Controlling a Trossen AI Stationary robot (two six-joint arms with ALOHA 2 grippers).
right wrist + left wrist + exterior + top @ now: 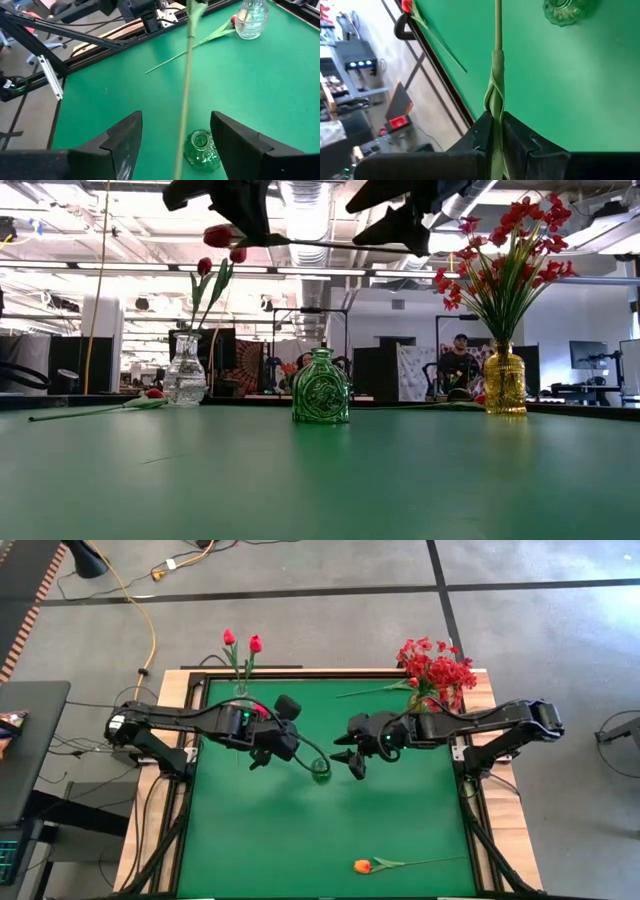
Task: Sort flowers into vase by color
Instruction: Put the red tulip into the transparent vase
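Note:
My left gripper (268, 750) hangs above the table's middle, shut on a red-headed flower (218, 235) whose thin green stem (312, 753) arcs toward the small green glass vase (320, 772). Whether the stem's end reaches the vase mouth I cannot tell. My right gripper (175, 135) is open just right of the vase; the stem (186, 75) runs between its fingers without touching them. Two red tulips (242, 641) stand in a clear vase (186, 370). Red blossom sprays (436, 667) fill a yellow vase (505, 380). My left gripper pinches the flower's stem at its leaf-wrapped part (495, 117) between the two fingers (480, 140), which lie across the stem. The flower is lifted clear of the table. Its red head sticks out just left of the fingers and its bare stem (497, 25) stretches away toward the green vase (563, 11).
An orange tulip (363, 866) lies near the table's near edge, stem pointing right. A red tulip (231, 21) lies on the cloth beside the clear vase (249, 20). Another stem (372, 692) lies at the far edge near the yellow vase. People and desks show beyond the table.

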